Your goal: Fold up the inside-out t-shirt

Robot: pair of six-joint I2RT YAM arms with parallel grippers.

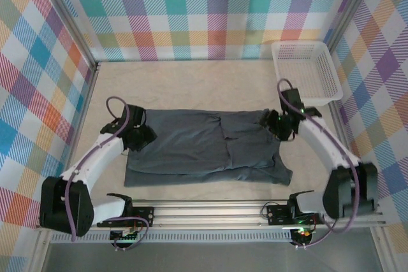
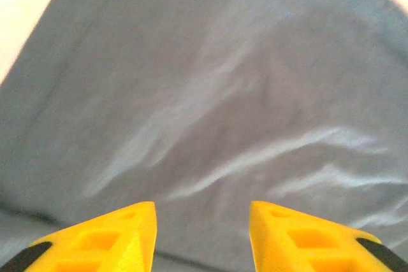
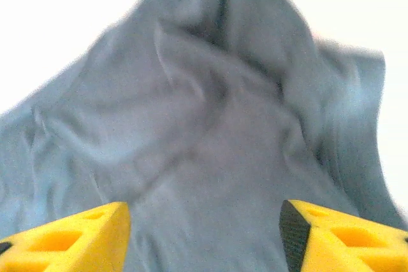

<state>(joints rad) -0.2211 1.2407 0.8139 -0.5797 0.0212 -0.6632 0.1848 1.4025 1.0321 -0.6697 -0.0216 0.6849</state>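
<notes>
The dark slate-grey t-shirt (image 1: 204, 148) lies spread across the middle of the table, folded over itself with creases near its centre. My left gripper (image 1: 141, 137) hovers at the shirt's left edge. In the left wrist view its yellow fingers (image 2: 121, 237) stand apart over smooth grey fabric (image 2: 210, 93), nothing between them. My right gripper (image 1: 279, 127) sits over the shirt's upper right corner. In the right wrist view its fingers (image 3: 83, 234) are wide apart above bunched, rumpled cloth (image 3: 210, 106), holding nothing.
A white mesh basket (image 1: 305, 71) stands at the back right, close behind my right arm. Checked walls enclose the table on three sides. A metal rail (image 1: 210, 211) runs along the near edge. Bare beige tabletop (image 1: 191, 84) lies behind the shirt.
</notes>
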